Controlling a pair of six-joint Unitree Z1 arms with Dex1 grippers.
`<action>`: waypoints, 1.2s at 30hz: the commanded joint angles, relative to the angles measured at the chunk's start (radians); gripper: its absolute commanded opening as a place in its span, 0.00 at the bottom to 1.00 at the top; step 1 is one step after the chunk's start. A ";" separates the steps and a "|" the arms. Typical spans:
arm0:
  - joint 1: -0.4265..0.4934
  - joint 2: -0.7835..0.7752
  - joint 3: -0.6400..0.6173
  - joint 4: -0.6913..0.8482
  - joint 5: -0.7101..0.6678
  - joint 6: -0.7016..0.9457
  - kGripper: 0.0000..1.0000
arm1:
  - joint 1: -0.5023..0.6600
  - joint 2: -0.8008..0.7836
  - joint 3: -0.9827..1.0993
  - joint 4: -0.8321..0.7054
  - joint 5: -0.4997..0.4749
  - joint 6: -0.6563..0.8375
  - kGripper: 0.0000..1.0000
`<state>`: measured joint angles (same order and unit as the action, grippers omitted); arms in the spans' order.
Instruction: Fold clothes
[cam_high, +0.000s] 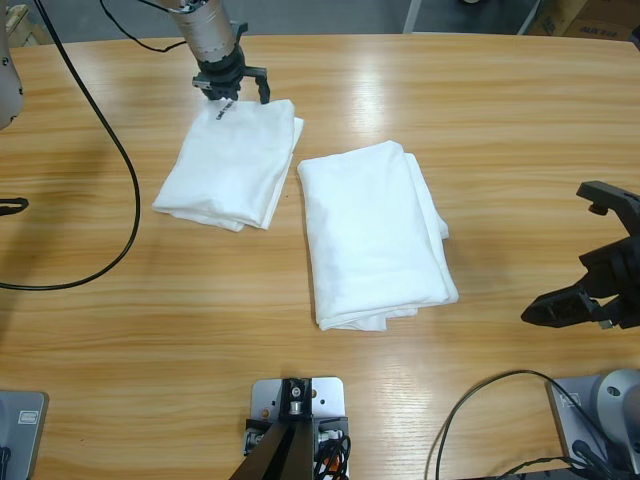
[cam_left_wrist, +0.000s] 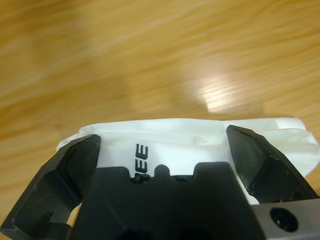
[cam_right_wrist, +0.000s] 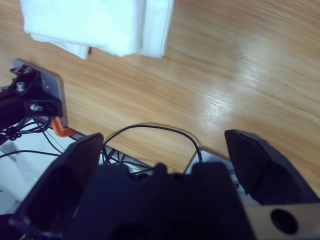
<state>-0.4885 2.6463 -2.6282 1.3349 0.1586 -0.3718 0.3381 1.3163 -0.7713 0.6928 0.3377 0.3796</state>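
We see a long wooden table (cam_high: 420, 90) with a warm, streaked grain filling almost the whole overhead picture, glossy enough to carry pale patches of reflected light; beyond its far edge only a thin strip of grey floor and the corner of a cardboard box (cam_high: 585, 18) show. Near the middle lies the larger folded white soft-cloth T-shirt (cam_high: 375, 232), a tall rectangle with layered edges along its right and lower sides. Just to its left, close but not touching, lies the smaller folded white T-shirt (cam_high: 230, 165), angled slightly, with a small black lettering mark (cam_high: 222, 112) near its far edge. A black cable (cam_high: 118, 160) loops across the left side of the table. The left gripper (cam_high: 237, 92) comes down from the top of the picture and sits at the far edge of the smaller shirt, its black jaws spread wide on either side of the lettering and closed on nothing. The right gripper (cam_high: 590, 255) hovers over bare wood at the right edge, well apart from both shirts, jaws wide apart and holding nothing.
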 joint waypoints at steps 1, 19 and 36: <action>0.008 -0.018 0.057 0.051 0.042 -0.075 1.00 | 0.001 -0.045 0.040 -0.007 0.012 0.016 1.00; -0.105 -0.372 0.897 -0.311 0.060 -0.145 1.00 | 0.001 -0.103 0.080 -0.030 0.037 0.079 1.00; -0.249 -0.546 0.691 -0.098 -0.254 -0.945 0.99 | 0.000 -0.042 0.068 -0.077 0.052 0.102 1.00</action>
<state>-0.6500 2.1845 -1.9830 1.1224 -0.0037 -0.8815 0.3381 1.2149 -0.7109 0.6509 0.3756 0.4683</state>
